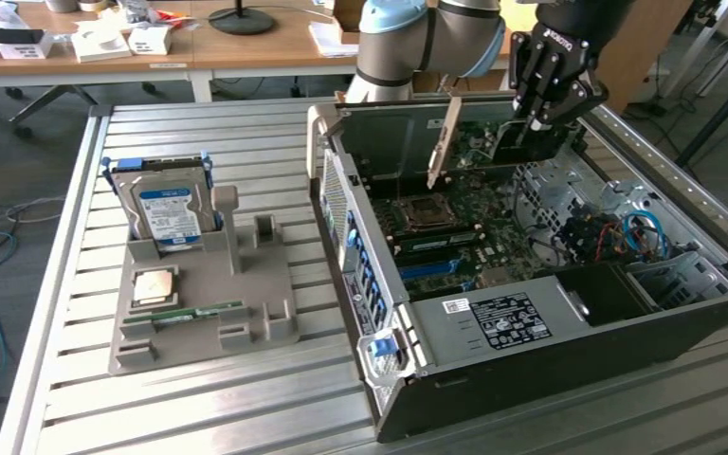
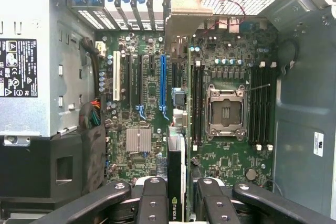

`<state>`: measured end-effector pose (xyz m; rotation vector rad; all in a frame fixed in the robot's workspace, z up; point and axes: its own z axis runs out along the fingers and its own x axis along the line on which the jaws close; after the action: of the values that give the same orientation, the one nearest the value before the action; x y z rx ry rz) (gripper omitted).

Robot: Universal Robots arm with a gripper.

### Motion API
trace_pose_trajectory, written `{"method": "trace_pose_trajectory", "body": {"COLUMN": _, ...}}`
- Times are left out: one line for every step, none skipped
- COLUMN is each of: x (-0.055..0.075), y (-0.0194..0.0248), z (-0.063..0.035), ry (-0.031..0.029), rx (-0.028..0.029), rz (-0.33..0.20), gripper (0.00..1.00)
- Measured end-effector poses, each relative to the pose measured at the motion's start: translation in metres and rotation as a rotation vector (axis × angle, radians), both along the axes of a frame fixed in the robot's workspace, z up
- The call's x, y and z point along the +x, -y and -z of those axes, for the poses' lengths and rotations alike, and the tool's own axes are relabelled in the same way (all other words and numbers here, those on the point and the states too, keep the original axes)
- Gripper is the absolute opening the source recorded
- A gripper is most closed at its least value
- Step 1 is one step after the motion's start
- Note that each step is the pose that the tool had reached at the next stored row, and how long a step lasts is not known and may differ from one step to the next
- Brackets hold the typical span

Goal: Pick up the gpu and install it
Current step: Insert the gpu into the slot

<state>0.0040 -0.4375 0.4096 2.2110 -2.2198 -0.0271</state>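
Note:
My gripper (image 1: 542,118) hangs over the open computer case (image 1: 377,313), shut on the gpu (image 1: 506,144). The gpu is a dark card held on edge, with its pale metal bracket (image 1: 439,142) pointing toward the exterior view's left. In the wrist view the gpu (image 2: 176,156) is seen edge-on between my black fingers (image 2: 152,200), and its bracket (image 2: 181,24) points toward the case's rear slot openings. Below it lies the green motherboard (image 2: 226,161). The card hovers high above the motherboard, clear of the blue expansion slot (image 2: 163,85).
A grey holder (image 1: 257,313) on the slatted metal table carries a hard drive with a blue label (image 1: 168,204), a processor chip (image 1: 155,284) and a memory stick (image 1: 187,315). The power supply (image 1: 503,322) fills the case's near end. A wooden desk (image 1: 250,47) stands behind.

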Motion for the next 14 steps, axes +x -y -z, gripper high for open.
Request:
{"method": "trace_pose_trajectory", "body": {"x": 0.000, "y": 0.0000, "z": 0.0002, "ry": 0.0000, "rx": 0.0000, "rz": 0.000, "gripper": 0.27}}
{"method": "trace_pose_trajectory", "body": {"x": 0.000, "y": -0.0001, "z": 0.0008, "ry": 0.0001, "rx": 0.0002, "rz": 0.000, "gripper": 0.27}}
{"method": "trace_pose_trajectory", "body": {"x": 0.000, "y": 0.0000, "z": 0.0016, "ry": 0.0000, "rx": 0.0000, "rz": 0.000, "gripper": 0.27}}
{"method": "trace_pose_trajectory", "body": {"x": 0.000, "y": 0.0000, "z": 0.0027, "ry": 0.0000, "rx": -0.0001, "rz": 0.000, "gripper": 0.27}}
{"method": "trace_pose_trajectory", "body": {"x": 0.000, "y": 0.0000, "z": 0.0040, "ry": 0.0000, "rx": 0.0000, "rz": 0.000, "gripper": 0.27}}
{"method": "trace_pose_trajectory", "body": {"x": 0.000, "y": 0.0000, "z": 0.0053, "ry": 0.0000, "rx": 0.0000, "rz": 0.000, "gripper": 0.27}}
{"method": "trace_pose_trajectory", "body": {"x": 0.000, "y": 0.0000, "z": 0.0067, "ry": 0.0000, "rx": 0.0001, "rz": 0.000, "gripper": 0.27}}
{"method": "trace_pose_trajectory", "body": {"x": 0.000, "y": 0.0000, "z": 0.0081, "ry": 0.0000, "rx": 0.0000, "rz": 0.000, "gripper": 0.27}}
{"method": "trace_pose_trajectory", "body": {"x": 0.000, "y": 0.0000, "z": 0.0094, "ry": 0.0000, "rx": 0.0000, "rz": 0.000, "gripper": 0.27}}
{"method": "trace_pose_trajectory", "body": {"x": 0.000, "y": 0.0000, "z": 0.0107, "ry": 0.0000, "rx": 0.0001, "rz": 0.000, "gripper": 0.27}}
{"method": "trace_pose_trajectory", "body": {"x": 0.000, "y": 0.0000, "z": 0.0118, "ry": 0.0000, "rx": 0.0000, "rz": 0.000, "gripper": 0.27}}
{"method": "trace_pose_trajectory", "body": {"x": 0.000, "y": 0.0000, "z": 0.0128, "ry": 0.0000, "rx": -0.0001, "rz": 0.000, "gripper": 0.27}}
{"method": "trace_pose_trajectory", "body": {"x": 0.000, "y": 0.0000, "z": 0.0139, "ry": 0.0000, "rx": 0.0000, "rz": 0.000, "gripper": 0.27}}
{"method": "trace_pose_trajectory", "body": {"x": 0.000, "y": 0.0000, "z": 0.0148, "ry": 0.0000, "rx": 0.0000, "rz": 0.000, "gripper": 0.27}}
